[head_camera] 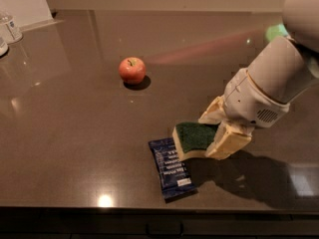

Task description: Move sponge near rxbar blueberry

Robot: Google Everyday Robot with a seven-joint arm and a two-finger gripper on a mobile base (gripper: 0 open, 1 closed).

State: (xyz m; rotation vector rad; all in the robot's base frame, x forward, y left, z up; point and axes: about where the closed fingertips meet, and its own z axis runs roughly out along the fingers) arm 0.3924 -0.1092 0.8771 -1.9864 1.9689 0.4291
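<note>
The sponge (192,139) has a dark green top and a pale yellow body. My gripper (219,132) is opening at its right end, with one cream finger behind it and one in front. The sponge sits low over the table, at the upper right edge of the rxbar blueberry (172,168), a flat dark blue wrapper with white text lying near the table's front edge. I cannot tell whether sponge and wrapper touch. My white arm (271,86) comes in from the upper right.
A red apple (132,70) stands on the dark table (75,133) at mid-left. Clear bottles (10,28) and a white board stand at the far left corner. The table's front edge runs just below the wrapper.
</note>
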